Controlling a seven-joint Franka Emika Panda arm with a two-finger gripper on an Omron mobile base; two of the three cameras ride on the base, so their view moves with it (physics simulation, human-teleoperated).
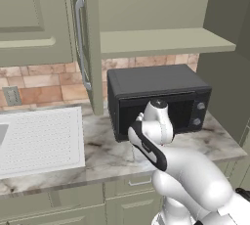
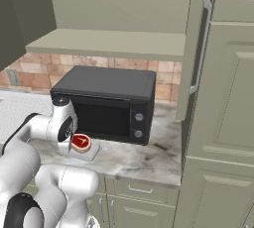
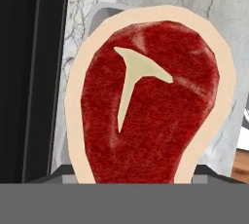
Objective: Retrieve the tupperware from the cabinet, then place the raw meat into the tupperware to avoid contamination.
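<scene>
**Kim:** End effector (image 2: 74, 147) is down at the bench (image 2: 149, 160), just in front of the black microwave (image 2: 106, 104). From where I stand the wrist hides the fingers. Can't tell if they're apart or clamped on anything.

**Ravi:** Where's the meat?

**Kim:** Raw meat (image 3: 148, 103) sits right under the hand, close along its line of sight. Hand view has it dead ahead, fat rim all round, pale T-mark upper left. Long axis runs roughly bottom to top of that view, wide end away from the camera.

**Ravi:** In the box yet?

**Kim:** Looks so. Right base view has the steak (image 2: 81, 142) lying in the tupperware (image 2: 88, 153), which rests on the bench. Pale grey edge shows past the meat in the hand view too.

**Ravi:** Cabinet?

**Kim:** Cabinet (image 1: 161, 40) door swung open, shelf bare above the microwave.

**Ravi:** So what's left?

**Kim:** My guess: straight retreat upward, back off the meat. Nothing sideways needed.
</scene>
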